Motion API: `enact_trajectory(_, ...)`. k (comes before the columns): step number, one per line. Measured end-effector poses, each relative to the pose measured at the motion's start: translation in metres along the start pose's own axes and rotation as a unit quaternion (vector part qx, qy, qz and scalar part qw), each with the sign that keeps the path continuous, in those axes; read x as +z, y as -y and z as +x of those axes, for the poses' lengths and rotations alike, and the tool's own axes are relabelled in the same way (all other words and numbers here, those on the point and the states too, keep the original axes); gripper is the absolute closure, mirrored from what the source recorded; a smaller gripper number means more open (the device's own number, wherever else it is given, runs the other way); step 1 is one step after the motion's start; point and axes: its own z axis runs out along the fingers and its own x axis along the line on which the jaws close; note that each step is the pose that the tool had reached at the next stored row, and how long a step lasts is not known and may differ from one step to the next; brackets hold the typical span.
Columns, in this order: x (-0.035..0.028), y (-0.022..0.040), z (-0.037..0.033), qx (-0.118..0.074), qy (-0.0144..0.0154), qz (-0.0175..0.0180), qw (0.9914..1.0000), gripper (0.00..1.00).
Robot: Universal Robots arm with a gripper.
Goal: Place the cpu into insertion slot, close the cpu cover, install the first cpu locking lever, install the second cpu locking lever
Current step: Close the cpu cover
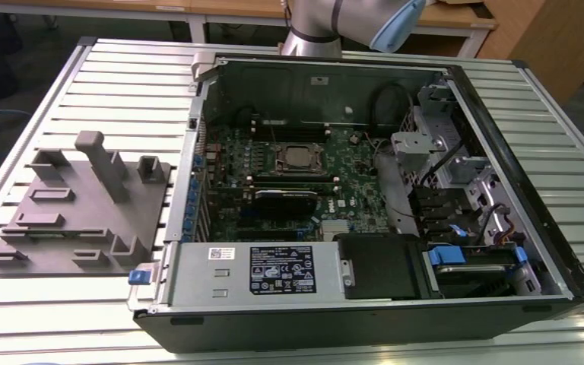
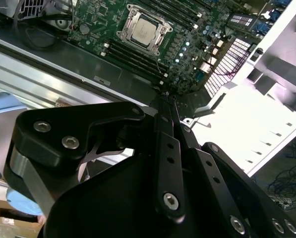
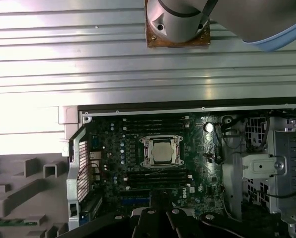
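The cpu point(image 2: 144, 31) sits in the insertion slot point(image 2: 122, 33), cpu cover point(image 2: 157, 35) seemingly down; the hand point(image 2: 166, 98), clenched on nothing, hangs well above. Locking it looks the step in hand, wanting a fine descent.

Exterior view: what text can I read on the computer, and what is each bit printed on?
White label on the power supply: print too small to read.
Black label beside it: print and symbols too small to read.
Motherboard: white markings, too blurred to read.
cpu: nothing legible on its top.
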Motion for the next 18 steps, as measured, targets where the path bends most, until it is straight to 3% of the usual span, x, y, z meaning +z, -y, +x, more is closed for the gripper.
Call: enact_trajectory(18, 0.0072, 0.0002, 0.0001, 0.0, 0.0, 0.0, 1.0, 0.9)
